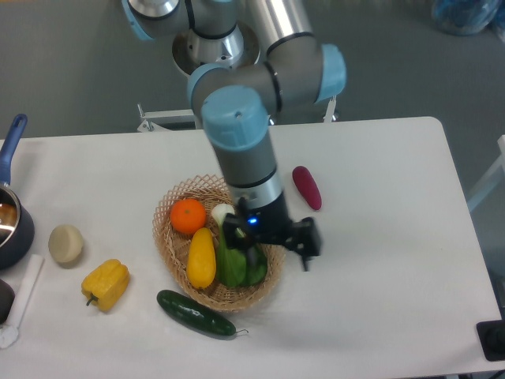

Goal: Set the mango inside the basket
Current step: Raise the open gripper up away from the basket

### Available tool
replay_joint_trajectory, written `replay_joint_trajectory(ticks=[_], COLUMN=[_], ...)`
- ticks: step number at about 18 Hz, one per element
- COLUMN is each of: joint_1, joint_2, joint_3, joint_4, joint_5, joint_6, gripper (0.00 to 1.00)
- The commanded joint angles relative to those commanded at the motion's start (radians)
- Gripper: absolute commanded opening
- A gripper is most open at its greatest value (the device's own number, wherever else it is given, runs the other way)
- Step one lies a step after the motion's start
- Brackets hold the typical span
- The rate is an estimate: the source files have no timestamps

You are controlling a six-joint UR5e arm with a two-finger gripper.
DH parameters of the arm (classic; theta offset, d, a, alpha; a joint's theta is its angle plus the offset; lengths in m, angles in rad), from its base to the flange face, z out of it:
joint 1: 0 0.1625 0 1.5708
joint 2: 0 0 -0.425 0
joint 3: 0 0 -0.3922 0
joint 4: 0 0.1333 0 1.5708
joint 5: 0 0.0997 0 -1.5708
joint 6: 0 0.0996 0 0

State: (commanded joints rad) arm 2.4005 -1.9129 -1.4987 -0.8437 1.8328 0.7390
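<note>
You had one fixed camera, set high and looking steeply down across the white table (379, 260) toward the arm's base at the far edge. It stood close enough that the table's left end ran out of view.

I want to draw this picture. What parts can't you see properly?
- Tool: one fingertip blends into the green vegetable; open or shut is unclear.
- Small white round thing in the tan woven wicker basket: half behind the arm.
- Dark blue pot: cut off by the left edge.
- Glossy yellow-orange oval mango: fully visible.
</note>
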Motion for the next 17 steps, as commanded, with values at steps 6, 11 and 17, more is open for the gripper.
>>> replay_joint_trajectory(ticks=[6,11,17], joint_1=[0.091,0.153,0.226], joint_2=[0.067,0.153,0.239], joint_3=[-0.017,-0.081,-0.149], joint_4=[-0.023,-0.054,-0.060], joint_5=[0.020,-0.019,-0.125], joint_6=[0.252,0.408,0.441], gripper=[1.00,1.00,1.00])
